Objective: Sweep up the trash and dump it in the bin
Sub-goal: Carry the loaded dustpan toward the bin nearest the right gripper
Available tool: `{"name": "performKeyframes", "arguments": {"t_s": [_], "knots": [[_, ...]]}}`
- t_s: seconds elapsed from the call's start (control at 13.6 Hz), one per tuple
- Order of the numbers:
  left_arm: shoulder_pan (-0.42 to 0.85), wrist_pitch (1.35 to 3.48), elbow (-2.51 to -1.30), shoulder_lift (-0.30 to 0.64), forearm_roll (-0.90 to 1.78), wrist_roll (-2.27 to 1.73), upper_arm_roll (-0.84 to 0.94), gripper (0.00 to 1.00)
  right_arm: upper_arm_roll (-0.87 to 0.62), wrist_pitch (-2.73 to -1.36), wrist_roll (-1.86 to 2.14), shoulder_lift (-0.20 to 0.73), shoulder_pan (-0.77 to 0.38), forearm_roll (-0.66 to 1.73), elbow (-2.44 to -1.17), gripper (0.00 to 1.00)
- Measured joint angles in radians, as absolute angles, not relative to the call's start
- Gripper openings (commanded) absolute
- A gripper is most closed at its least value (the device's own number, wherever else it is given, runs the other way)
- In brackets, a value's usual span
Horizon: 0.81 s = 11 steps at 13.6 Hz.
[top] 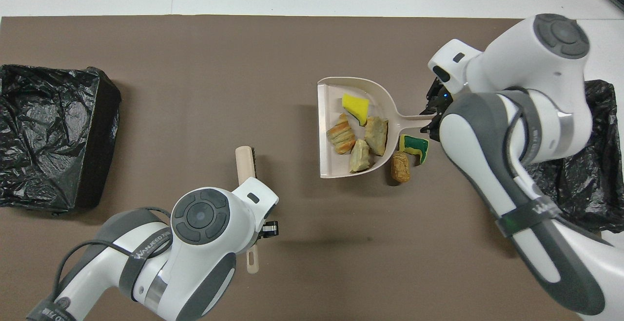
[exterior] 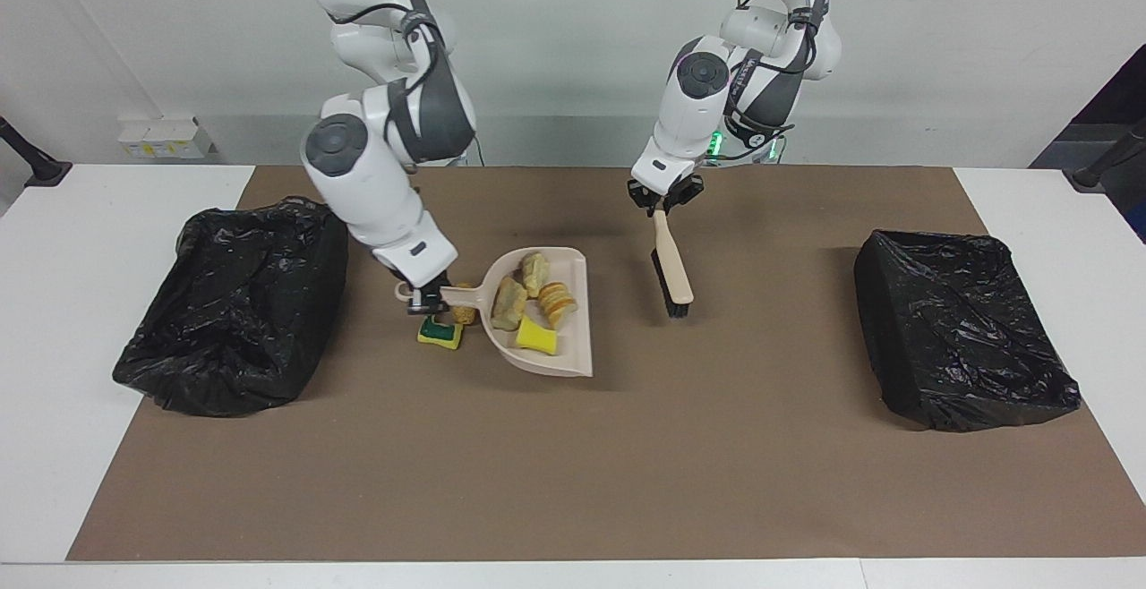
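Right gripper (exterior: 427,299), pinched on the stub handle of the beige plastic dustpan (exterior: 573,320), carries the pan over the brown mat toward the black-bagged bin (exterior: 233,320) at the right arm's end of the worktop. Four scraps ride in the pan: a yellow sponge chunk (exterior: 535,336) and three orange-brown bread-like pieces (exterior: 535,289), the striped one nearest the open lip. A green-sided sponge piece (exterior: 439,332) and one brown lump (exterior: 464,312) lie on the mat just under the handle, unswept.

Left gripper (exterior: 663,201), pressed shut on the handle of the beige brush (exterior: 673,271), hangs over the mat with the bristles low, waiting.

The pan's long axis runs along the worktop, handle toward the bin, open lip toward the left arm. Judged from this, the striped piece could slide off the lip if the pan dips that way in transit. The thin handle could also twist in the grip and spill the load short of the bin.
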<state>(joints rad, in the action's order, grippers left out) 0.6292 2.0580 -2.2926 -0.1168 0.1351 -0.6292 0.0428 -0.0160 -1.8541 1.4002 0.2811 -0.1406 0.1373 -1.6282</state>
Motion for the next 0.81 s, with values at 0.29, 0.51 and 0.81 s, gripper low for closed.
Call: {"name": "performKeyframes", "arguments": {"t_s": [0.29, 0.51, 0.81], "knots": [[0.747, 2.059, -2.375, -0.178, 0.135, -0.725, 0.052, 0.00, -0.015, -1.779, 1.502, 0.276, -0.006, 0.137, -1.569, 0.00], [0.863, 2.103, -2.427, -0.189, 0.135, -0.850, 0.057, 0.00, -0.013, -1.733, 1.610, 0.272, 0.118, 0.136, -1.541, 0.00], [0.956, 2.187, -2.473, -0.187, 0.135, -0.942, 0.060, 0.00, -0.006, -1.725, 1.807, 0.272, 0.283, 0.125, -1.530, 0.00]]}}
